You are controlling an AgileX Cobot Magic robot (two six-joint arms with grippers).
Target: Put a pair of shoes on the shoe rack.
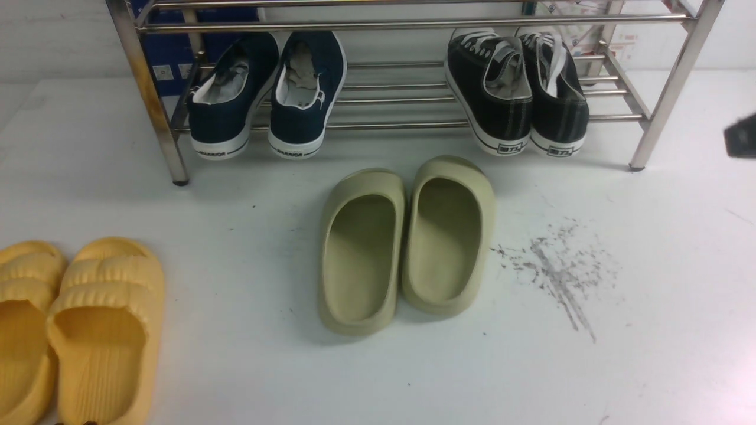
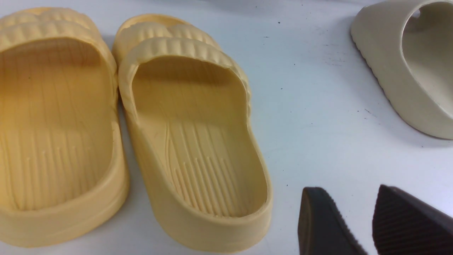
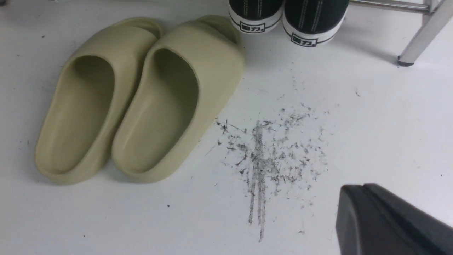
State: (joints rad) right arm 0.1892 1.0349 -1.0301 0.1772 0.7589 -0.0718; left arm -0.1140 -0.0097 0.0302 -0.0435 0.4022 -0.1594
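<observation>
Right wrist view: we see the right fingers pressed together, holding nothing, above the bare white table. Just ahead of them lies a patch of grey scuff marks; beyond it, the olive slides sit to one side. Farther out, the pair of shoes rests on the lowest tier of the shoe rack, heels toward us, well apart from both arms. The left fingers stand spread and empty, close beside the yellow slides. Navy sneakers share the tier.
</observation>
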